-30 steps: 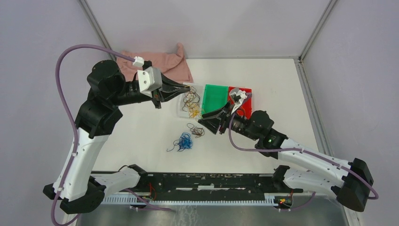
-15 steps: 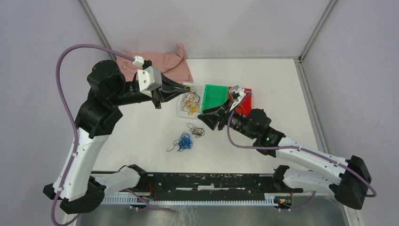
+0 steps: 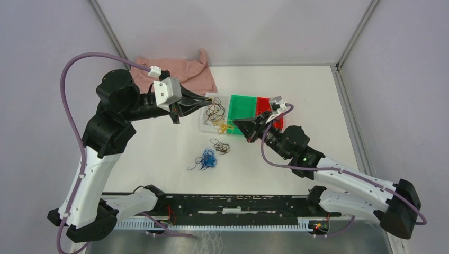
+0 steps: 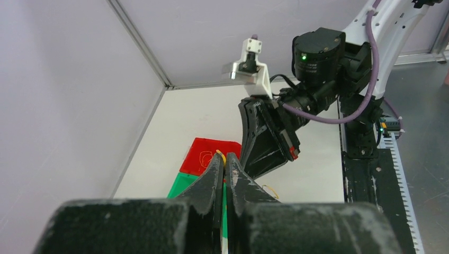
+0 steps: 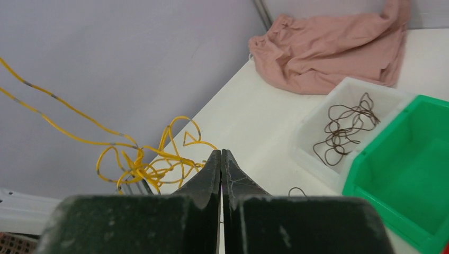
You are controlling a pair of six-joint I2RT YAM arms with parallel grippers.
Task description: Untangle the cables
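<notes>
The yellow cable hangs as a tangled bunch between my two grippers, over the clear bin's right edge. My left gripper is shut on one yellow strand. My right gripper is shut, and the yellow bunch hangs at its left finger, with strands stretching away up left. A dark brown cable lies in the clear bin; it also shows in the right wrist view. Another dark brown bunch and a blue bunch lie on the table.
A green bin and a red bin stand right of the clear bin. A pink cloth lies at the back left. In the left wrist view my right gripper is close in front, over the red bin.
My right gripper has moved right and toward the back, still by the green bin's front edge. The yellow bunch has shifted right with it. The left gripper barely moved.
</notes>
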